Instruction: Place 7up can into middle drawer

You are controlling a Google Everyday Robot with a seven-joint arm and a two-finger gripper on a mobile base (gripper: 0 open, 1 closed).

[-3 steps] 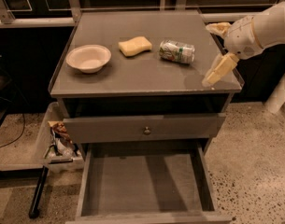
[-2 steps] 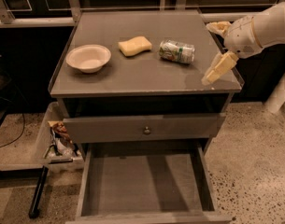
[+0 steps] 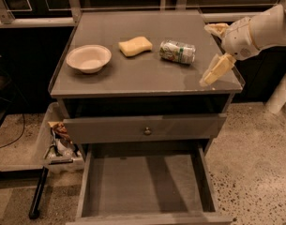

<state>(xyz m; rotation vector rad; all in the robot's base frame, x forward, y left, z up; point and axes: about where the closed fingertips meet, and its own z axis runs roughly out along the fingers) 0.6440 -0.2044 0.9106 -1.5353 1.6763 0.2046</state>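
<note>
The 7up can (image 3: 177, 51) lies on its side on the cabinet top (image 3: 147, 78), near the yellow sponge (image 3: 135, 46). Our gripper (image 3: 208, 55) is close beside it, wide open, holding nothing. We should pinch the can's middle gently, then lower it into the open middle drawer (image 3: 142, 186).

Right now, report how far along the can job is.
Done: the middle drawer stands open, nothing in it. In hand: nothing; the open hand hovers beside the 7up can, not touching. Left: grasp the can lying on the cabinet top, lower it into the drawer.
</note>
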